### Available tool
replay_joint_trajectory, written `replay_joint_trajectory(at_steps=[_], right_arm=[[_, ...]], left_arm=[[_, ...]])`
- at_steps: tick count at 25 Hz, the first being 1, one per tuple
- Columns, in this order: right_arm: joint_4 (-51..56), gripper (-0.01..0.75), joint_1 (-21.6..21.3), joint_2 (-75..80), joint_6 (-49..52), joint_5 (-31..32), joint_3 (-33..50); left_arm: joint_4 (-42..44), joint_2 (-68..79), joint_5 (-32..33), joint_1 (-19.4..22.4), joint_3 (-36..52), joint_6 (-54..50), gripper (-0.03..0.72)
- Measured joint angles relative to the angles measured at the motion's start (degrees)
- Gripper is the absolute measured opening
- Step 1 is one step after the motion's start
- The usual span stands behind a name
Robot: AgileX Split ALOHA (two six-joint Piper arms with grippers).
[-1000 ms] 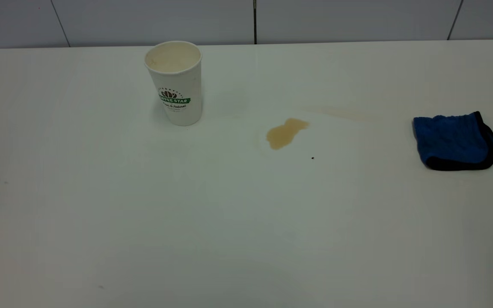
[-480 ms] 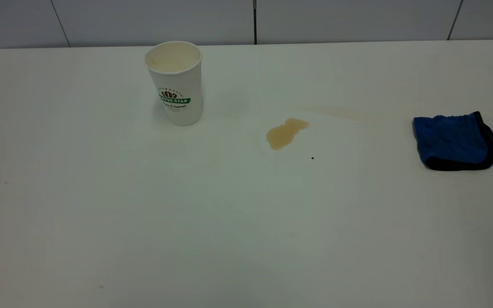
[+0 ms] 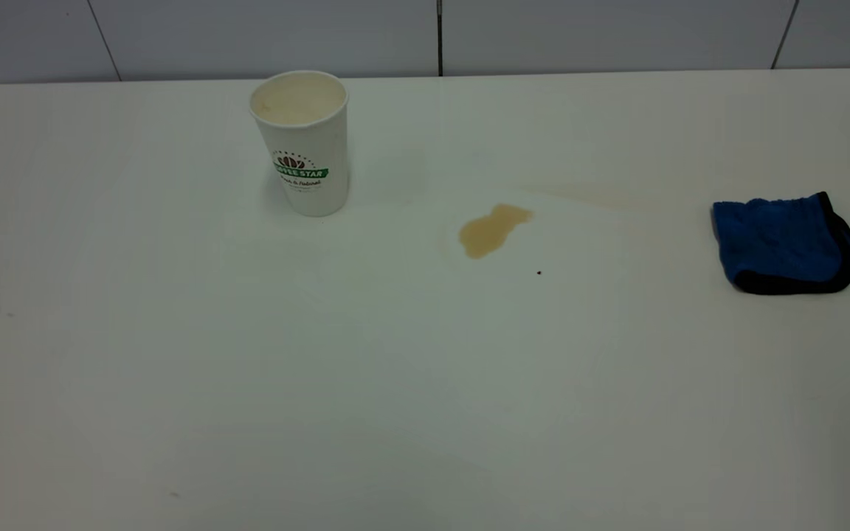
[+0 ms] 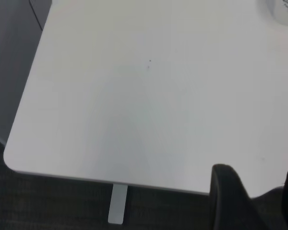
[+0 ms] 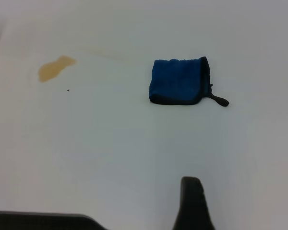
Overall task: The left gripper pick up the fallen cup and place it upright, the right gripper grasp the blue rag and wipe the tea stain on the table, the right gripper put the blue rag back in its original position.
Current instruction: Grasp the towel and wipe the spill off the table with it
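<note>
the cup (image 3: 299,141) stands upright, the blue rag (image 3: 781,243) lies apart from the tea stain (image 3: 491,229). the left gripper is half open, the right one is open. a shallow grasp may only drag the rag and smear the stain.

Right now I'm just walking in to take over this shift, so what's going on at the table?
Nothing is being handled. The paper cup stands upright on the white table. The tea stain is not yet wiped, and the blue rag lies untouched off to the right arm's side. Neither arm shows in the exterior view; each wrist view shows only black gripper parts at its edge.
</note>
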Motion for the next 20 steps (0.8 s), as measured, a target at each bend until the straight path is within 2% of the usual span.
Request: replay_joint_trajectory(at_steps=[5,11,20], right_arm=[[0.0,0.580,0.0,0.0,0.0,0.0,0.0],[0.0,0.580,0.0,0.0,0.0,0.0,0.0],[0.0,0.580,0.0,0.0,0.0,0.0,0.0]], left_arm=[[0.0,-1.1,0.2,-0.3,0.0,0.3,0.307],[0.0,-1.1,0.2,-3.4,0.0,0.8,0.307],[0.0,-1.1,0.2,-3.1,0.0,0.8,0.307]])
